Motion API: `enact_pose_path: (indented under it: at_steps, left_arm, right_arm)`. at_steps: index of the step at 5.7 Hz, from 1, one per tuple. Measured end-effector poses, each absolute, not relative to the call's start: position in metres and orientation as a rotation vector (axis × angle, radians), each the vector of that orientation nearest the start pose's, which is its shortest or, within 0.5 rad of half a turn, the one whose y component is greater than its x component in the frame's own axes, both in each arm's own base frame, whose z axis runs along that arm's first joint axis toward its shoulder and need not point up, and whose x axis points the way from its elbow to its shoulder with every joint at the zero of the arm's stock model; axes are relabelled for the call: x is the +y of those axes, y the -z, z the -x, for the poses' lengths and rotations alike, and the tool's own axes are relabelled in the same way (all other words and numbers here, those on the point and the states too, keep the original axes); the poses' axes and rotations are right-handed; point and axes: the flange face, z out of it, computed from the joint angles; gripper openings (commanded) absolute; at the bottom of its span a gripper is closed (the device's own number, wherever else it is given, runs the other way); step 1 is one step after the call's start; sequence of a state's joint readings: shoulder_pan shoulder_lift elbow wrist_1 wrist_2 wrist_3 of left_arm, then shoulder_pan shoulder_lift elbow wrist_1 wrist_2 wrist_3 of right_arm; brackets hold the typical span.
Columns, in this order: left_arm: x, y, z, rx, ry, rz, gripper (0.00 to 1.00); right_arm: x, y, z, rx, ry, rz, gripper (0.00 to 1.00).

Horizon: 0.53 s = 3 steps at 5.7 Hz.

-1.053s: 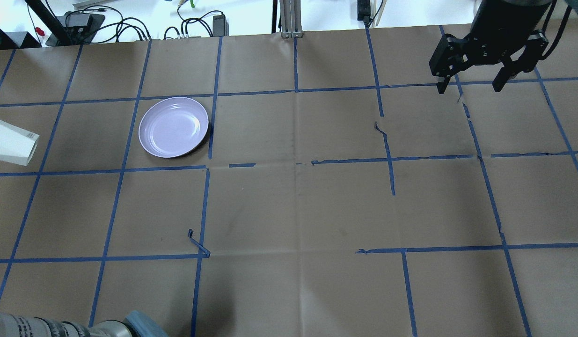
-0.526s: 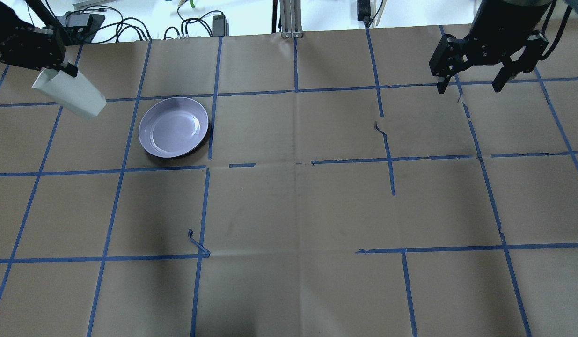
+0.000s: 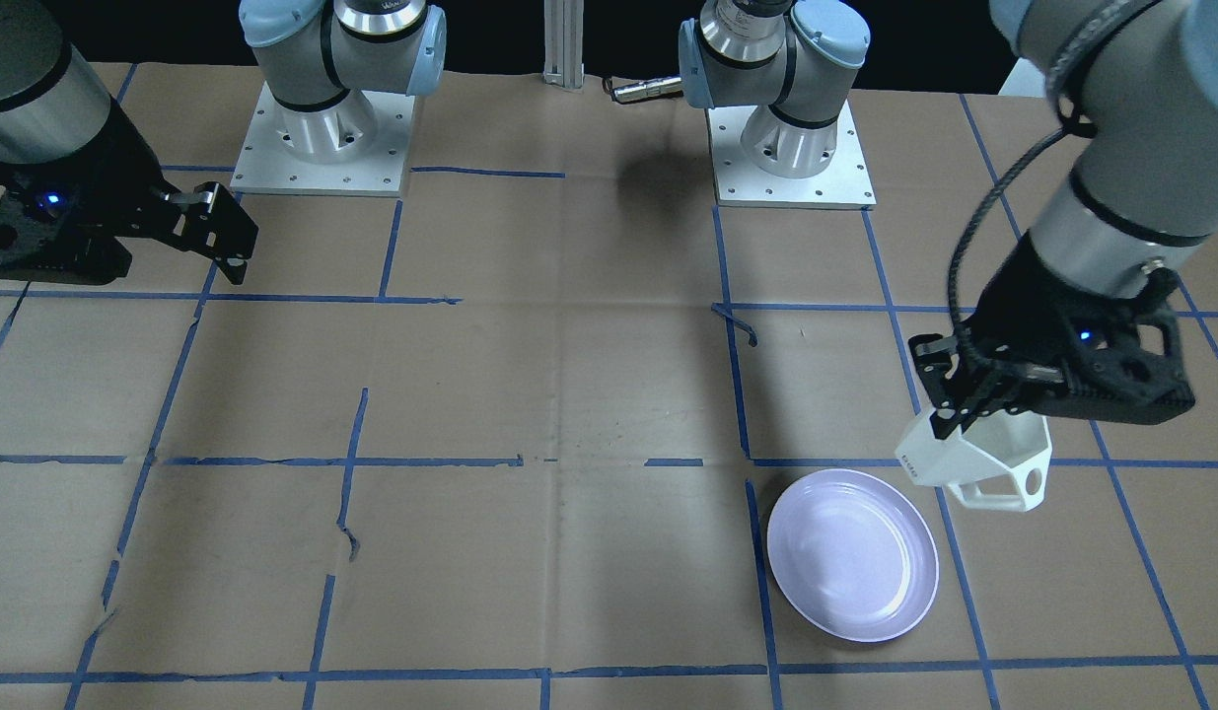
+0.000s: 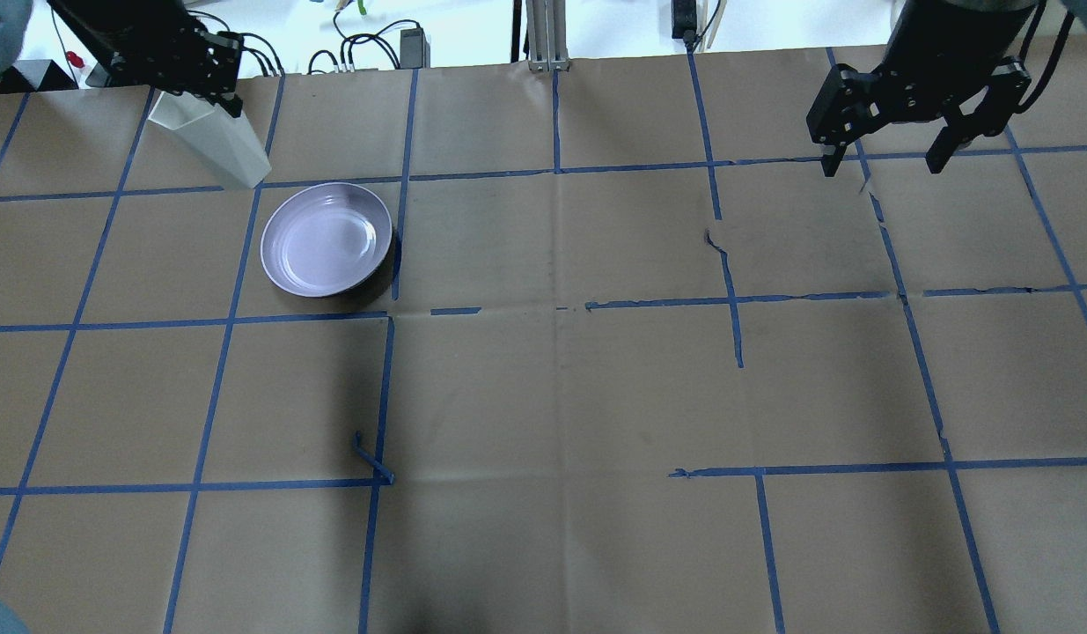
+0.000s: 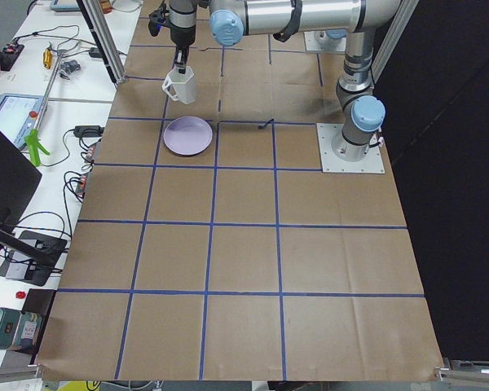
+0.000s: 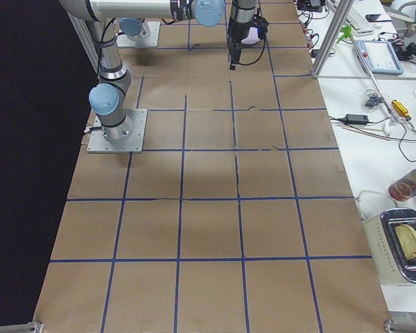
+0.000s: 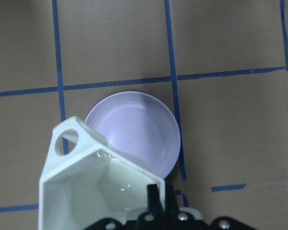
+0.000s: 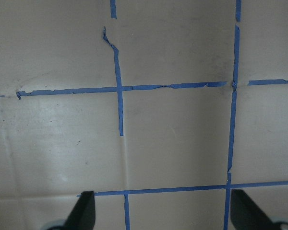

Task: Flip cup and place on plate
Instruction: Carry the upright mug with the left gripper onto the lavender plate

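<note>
Brown-papered surface, ruled into squares with blue tape. Front-facing view: finds the left hand at the right of the frame, pinched on the rim wall of the cup, mouth upward, handle toward the lower right. Hangs, by the look of it, clear of the paper. Puts the plate just below and left of the cup, bare and apart from it.

Overhead view: sets the cup at upper left, body slanting down-right, base end aimed at the plate's upper-left rim, not over it yet. Shows the right hand well apart at upper right, spread wide and empty.

Left side view: agrees, cup near the plate but beside it. Right side view: catches part of the plate behind the right hand, but no cup.

Left wrist view: looks into the open mouth, handle at upper left, plate beyond toward upper right. Right wrist view: only bare paper inside the wide gap.

Probably calls for a short carry over the plate, levelling the cup's long axis, then lowering; left hand far nearer.
</note>
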<state>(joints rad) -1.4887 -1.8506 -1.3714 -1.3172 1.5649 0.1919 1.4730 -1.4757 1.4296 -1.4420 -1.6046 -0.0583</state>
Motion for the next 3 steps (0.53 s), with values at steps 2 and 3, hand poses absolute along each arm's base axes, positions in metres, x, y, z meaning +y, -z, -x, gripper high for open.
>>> enact_pose_path:
  at_steps: [2,3]
  left_arm:
    - [-0.648,-0.381,0.085,3.085,0.292,-0.222,0.00]
    - [-0.647,-0.341,0.085,3.080,0.304,-0.236,0.00]
  right_arm:
    - [-0.533,-0.496,-0.078,3.165,-0.135,-0.060,1.00]
    - [-0.533,-0.496,-0.078,3.165,-0.135,-0.060,1.00]
